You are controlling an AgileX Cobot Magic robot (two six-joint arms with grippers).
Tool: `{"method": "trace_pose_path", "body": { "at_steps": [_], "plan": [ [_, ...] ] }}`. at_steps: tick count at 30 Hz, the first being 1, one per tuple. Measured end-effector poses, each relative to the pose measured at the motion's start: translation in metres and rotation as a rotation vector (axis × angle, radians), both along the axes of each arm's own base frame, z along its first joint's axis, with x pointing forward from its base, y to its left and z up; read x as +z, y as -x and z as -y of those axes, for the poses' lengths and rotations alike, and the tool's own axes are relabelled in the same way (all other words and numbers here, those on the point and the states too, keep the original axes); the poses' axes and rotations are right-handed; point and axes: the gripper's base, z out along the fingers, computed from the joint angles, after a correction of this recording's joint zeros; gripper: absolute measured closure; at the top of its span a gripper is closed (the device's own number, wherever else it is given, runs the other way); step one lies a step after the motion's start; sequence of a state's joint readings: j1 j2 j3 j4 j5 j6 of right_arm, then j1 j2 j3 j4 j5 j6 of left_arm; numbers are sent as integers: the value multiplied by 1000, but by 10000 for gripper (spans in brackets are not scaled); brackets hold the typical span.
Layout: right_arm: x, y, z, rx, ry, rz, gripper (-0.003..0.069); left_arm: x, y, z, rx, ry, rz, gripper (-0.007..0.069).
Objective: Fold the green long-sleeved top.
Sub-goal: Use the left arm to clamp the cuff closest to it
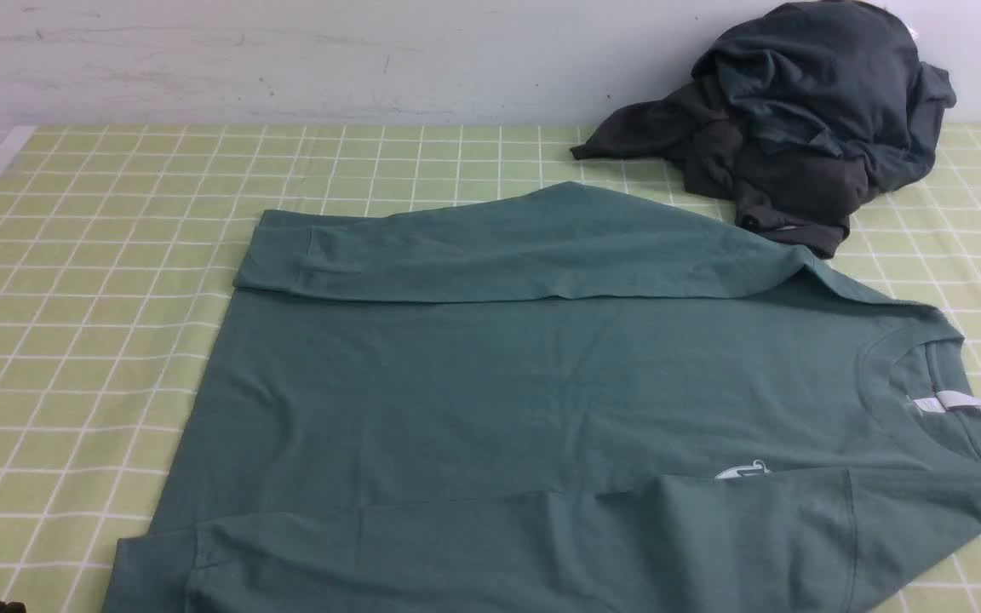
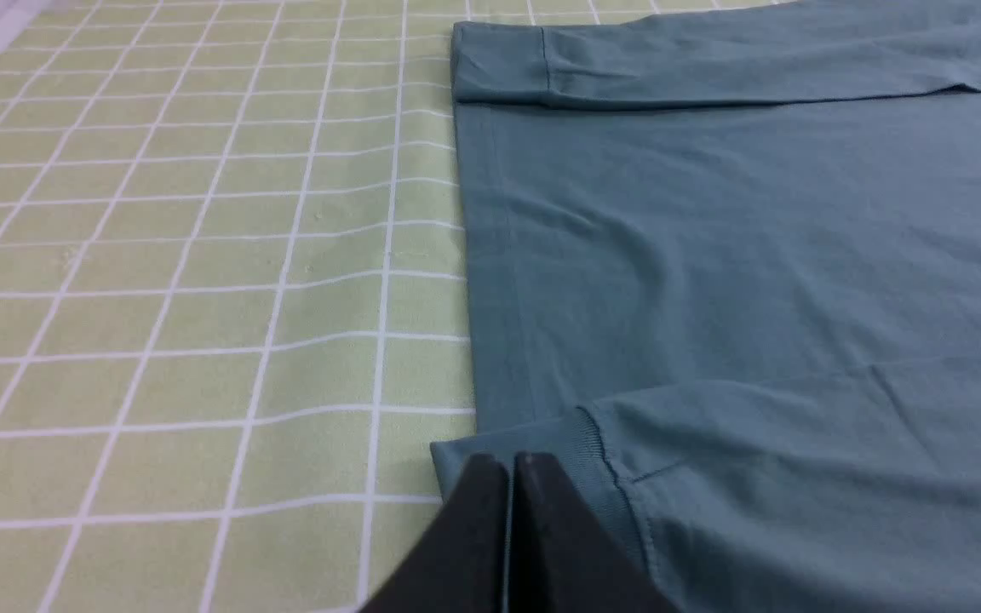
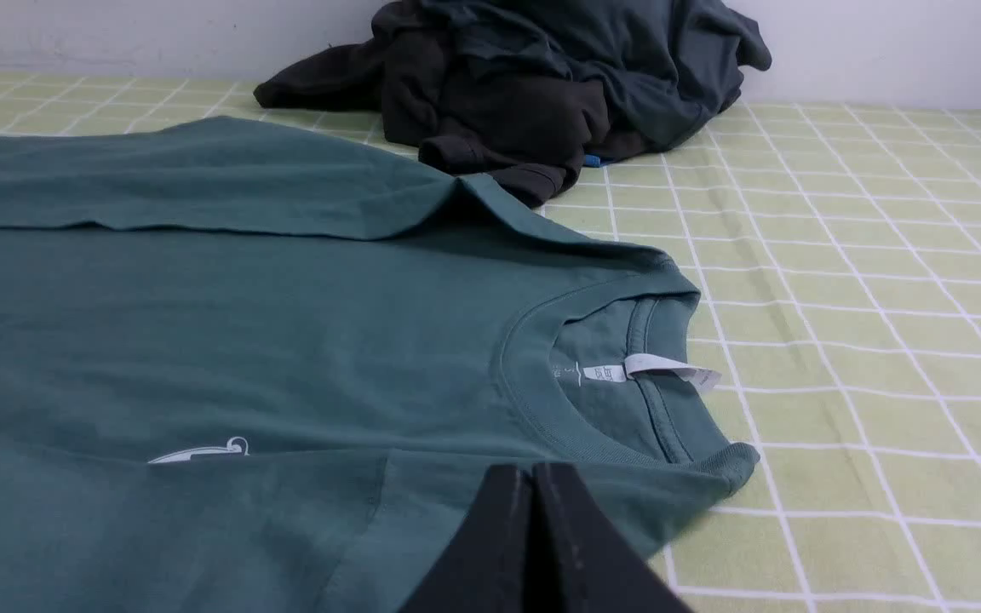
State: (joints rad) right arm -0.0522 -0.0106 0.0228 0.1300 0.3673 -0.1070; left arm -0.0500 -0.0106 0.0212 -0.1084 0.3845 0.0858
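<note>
Both my jaws are shut, grip unclear; the green long-sleeved top (image 1: 490,383) lies crosswise, hem left, neck right.

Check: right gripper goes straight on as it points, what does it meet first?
Probably the dark heap of clothes by the wall, ahead of the right gripper; depth unclear.

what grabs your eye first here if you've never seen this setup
The green top fills the middle of the checked cloth, lying flat with both sleeves folded in across it and its neck to the right. Behind it, at the far right, a dark heap of clothes sits by the wall.
</note>
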Motion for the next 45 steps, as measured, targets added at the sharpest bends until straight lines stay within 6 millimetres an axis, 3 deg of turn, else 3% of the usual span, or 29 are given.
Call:
{"method": "trace_pose_path", "body": {
  "at_steps": [37,42,45],
  "plan": [
    [0,0,0,0,0,0,673,2,-1,-1,-9,-54,33,627],
    [3,-1,0,-4,2,39,673,5,-3,-1,-1,-51,94,627],
    [14,-2,2,-19,8,171,673,20,-5,-2,20,-42,258,627]
  ]
}}
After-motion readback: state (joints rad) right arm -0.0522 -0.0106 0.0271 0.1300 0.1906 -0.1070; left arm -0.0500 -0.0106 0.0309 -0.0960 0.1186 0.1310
